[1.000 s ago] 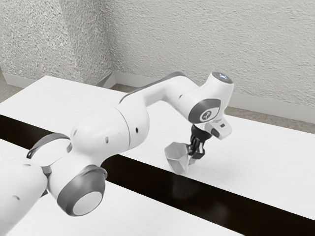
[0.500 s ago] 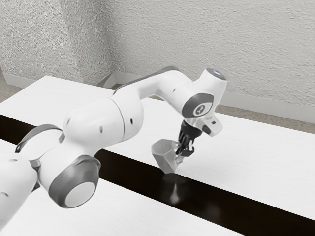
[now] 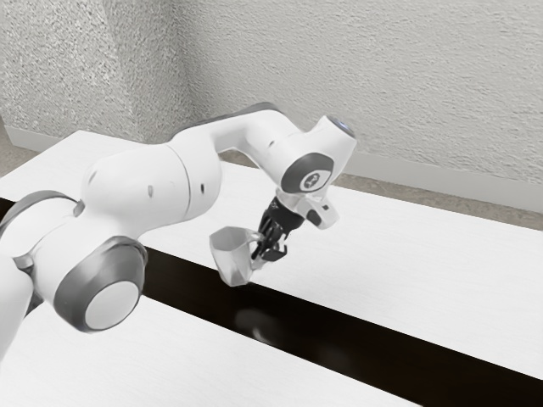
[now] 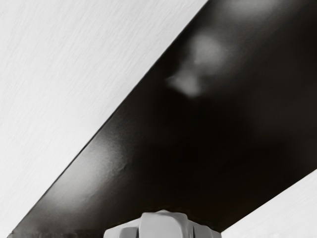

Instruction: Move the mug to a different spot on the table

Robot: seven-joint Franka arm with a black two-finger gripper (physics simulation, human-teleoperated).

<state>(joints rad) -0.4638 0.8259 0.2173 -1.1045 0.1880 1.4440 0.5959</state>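
Note:
A pale grey faceted mug (image 3: 232, 253) hangs tilted in the air above the table's black stripe (image 3: 339, 339), lifted off the surface. My black gripper (image 3: 265, 246) is shut on the mug's rim on the side toward the exterior view's right. In the wrist view a blurred grey piece of the mug (image 4: 161, 225) sits just under my hand, with the glossy black stripe (image 4: 198, 148) beneath it.
The white table (image 3: 424, 254) is crossed by a wide glossy black stripe running from the exterior view's left to lower right. A rough grey wall (image 3: 382, 68) stands behind the table. My arm's large white links (image 3: 144, 195) reach in from the exterior view's left.
My gripper has carried the mug toward the exterior view's left and slightly higher, following the black stripe. The arm has folded back with it.

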